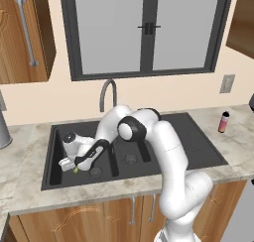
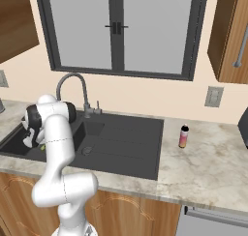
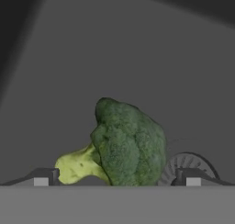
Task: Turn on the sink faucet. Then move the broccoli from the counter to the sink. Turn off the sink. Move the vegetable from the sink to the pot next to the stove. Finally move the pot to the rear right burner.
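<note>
Green broccoli (image 3: 126, 145) lies sideways on the charcoal sink (image 3: 137, 58) floor.

The glossy white, rounded arm (image 1: 168, 151) was built of thick tubular segments with smooth, bulging shoulders and elbows. Its joints were dark: a black ring and cap (image 1: 130, 128) stood out at the bend nearest the middle of the arm, and a slim black band (image 1: 94, 154) ran along the forearm toward the hand. The white, blocky hand (image 1: 74, 146) had a rounded housing with a small dark dot on it. In the hand view, the two small dark grey finger tips (image 3: 45, 176) looked squared, each with a pale grey rectangular pad on its face. No cables or screws could be made out.
</note>
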